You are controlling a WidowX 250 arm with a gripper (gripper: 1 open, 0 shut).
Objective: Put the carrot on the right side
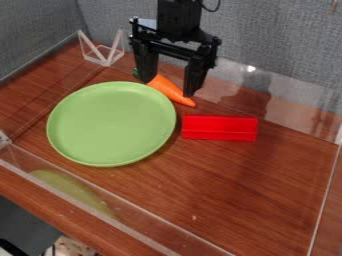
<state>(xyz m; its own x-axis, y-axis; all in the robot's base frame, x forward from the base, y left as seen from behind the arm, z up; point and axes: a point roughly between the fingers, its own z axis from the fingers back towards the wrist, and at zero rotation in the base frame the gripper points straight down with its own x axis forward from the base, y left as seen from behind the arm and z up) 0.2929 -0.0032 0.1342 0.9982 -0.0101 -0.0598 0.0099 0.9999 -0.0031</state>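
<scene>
The black, two-fingered end effector [174, 72] hangs pointing down with its fingers spread apart and nothing between them. The small orange toy carrot [175, 92] lies on the dark wooden tabletop [254, 190] directly beneath it, showing between and just below the fingertips, so the coming move looks like a short straight drop rather than a sideways reach. The carrot's long axis runs diagonally, from upper left near the left finger down to its tip at the lower right; the fingers seem to straddle its thicker end, though from this angle I cannot tell whether they already touch it or where its green top is. The round light-green plastic plate [112, 123] sits just beside the carrot on the left, and the red rectangular block [219, 128] lies just below and right of the carrot's tip. Bare wood lies to the right, past the block, bounded by a clear plastic wall [301, 90].
</scene>
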